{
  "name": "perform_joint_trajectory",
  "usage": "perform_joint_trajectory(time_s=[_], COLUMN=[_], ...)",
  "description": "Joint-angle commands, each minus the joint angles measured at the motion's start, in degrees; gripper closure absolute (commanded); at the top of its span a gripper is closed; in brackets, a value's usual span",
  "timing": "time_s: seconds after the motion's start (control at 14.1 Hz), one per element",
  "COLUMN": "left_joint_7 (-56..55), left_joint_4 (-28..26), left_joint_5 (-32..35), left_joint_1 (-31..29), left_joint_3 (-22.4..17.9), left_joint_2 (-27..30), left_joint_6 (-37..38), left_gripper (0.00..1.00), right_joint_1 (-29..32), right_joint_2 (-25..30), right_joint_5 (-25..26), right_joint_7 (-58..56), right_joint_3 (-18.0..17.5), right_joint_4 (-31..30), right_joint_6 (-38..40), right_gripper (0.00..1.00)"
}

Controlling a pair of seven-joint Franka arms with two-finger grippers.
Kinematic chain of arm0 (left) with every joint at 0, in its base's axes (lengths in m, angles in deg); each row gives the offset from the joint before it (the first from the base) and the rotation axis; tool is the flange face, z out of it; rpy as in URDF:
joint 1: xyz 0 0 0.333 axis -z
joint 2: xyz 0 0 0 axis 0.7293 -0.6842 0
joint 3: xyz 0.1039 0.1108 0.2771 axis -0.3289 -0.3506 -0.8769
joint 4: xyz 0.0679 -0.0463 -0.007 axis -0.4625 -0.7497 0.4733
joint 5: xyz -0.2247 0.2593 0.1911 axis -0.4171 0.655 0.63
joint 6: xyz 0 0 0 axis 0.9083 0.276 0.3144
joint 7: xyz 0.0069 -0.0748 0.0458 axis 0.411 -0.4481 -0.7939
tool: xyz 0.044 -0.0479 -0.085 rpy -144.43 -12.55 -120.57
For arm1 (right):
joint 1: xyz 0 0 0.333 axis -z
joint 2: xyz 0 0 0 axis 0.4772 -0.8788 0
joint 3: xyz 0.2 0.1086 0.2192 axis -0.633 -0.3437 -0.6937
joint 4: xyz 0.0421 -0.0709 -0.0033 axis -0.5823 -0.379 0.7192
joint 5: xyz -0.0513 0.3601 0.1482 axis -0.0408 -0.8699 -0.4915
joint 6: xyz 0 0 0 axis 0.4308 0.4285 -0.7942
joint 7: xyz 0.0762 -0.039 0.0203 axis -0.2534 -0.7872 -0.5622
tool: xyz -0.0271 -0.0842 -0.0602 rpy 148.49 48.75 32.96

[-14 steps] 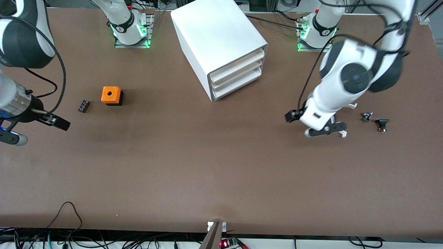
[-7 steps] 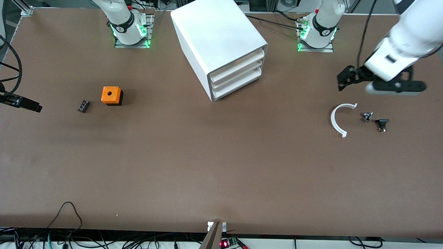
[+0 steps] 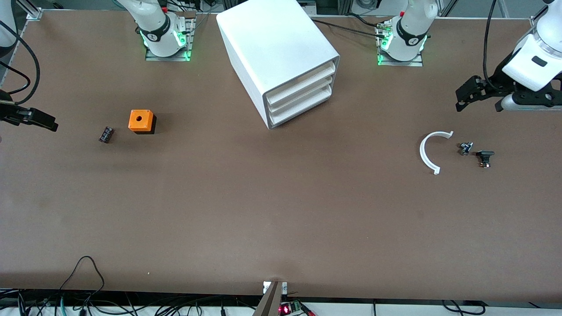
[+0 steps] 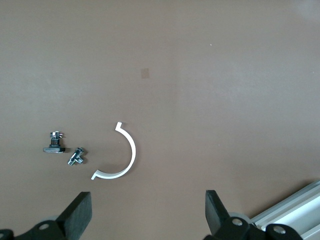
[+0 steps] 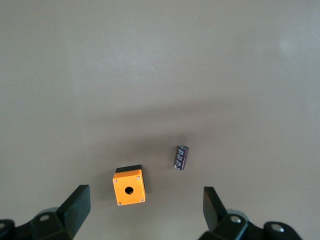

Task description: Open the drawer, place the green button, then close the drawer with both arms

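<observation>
The white cabinet (image 3: 281,48) stands at the middle of the table, near the arms' bases. Its three drawers are pushed in; the drawer (image 3: 303,107) is the lowest one. The button does not show in any view. My left gripper (image 3: 466,94) hangs open and empty in the air at the left arm's end of the table; in the left wrist view (image 4: 148,212) its jaws stand wide apart over bare table. My right gripper (image 3: 43,121) hangs at the right arm's end, by the table edge, and in the right wrist view (image 5: 145,207) it is open and empty.
An orange cube (image 3: 141,121) and a small dark ribbed block (image 3: 106,134) lie toward the right arm's end; both show in the right wrist view (image 5: 129,189) (image 5: 181,157). A white arc (image 3: 425,153) and tiny black parts (image 3: 465,148) (image 3: 484,158) lie toward the left arm's end.
The left arm has lifted away from the white arc and swung out toward its own end of the table. The right arm has drawn back to the table edge at its end.
</observation>
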Motion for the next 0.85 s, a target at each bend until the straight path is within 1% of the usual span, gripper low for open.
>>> perform_joint_trajectory(time_s=[0.0,0.14,0.28,0.42,0.78], left_joint_7=[0.40,0.59,0.41,-0.03,1.29], left_joint_4=[2.27,4.12,4.56,4.56,4.21], left_joint_5=[-1.67,-1.58,-1.67,-1.32,0.52], left_joint_1=[-1.68,-2.22,-2.31,-2.13,-2.31], left_joint_3=[0.20,0.29,0.38,0.99,0.90], left_joint_2=[-0.64,-1.95,-2.31,-2.31,-2.40], left_joint_6=[0.45,0.36,0.54,1.24,2.82], left_gripper=[0.00,0.00,0.00,0.00,0.00], right_joint_1=[0.12,0.20,0.20,0.20,0.12], right_joint_2=[1.89,2.77,4.09,4.10,4.18], right_joint_5=[-1.16,-1.51,-2.12,-2.12,-2.21], right_joint_7=[-0.83,-1.26,-1.62,-1.79,-1.70], right_joint_3=[0.14,0.58,1.02,1.11,1.02], right_joint_4=[-2.21,-3.70,-5.29,-5.20,-5.20], right_joint_6=[-1.10,-1.27,-1.62,-1.80,-1.63], right_gripper=[0.00,0.00,0.00,0.00,0.00])
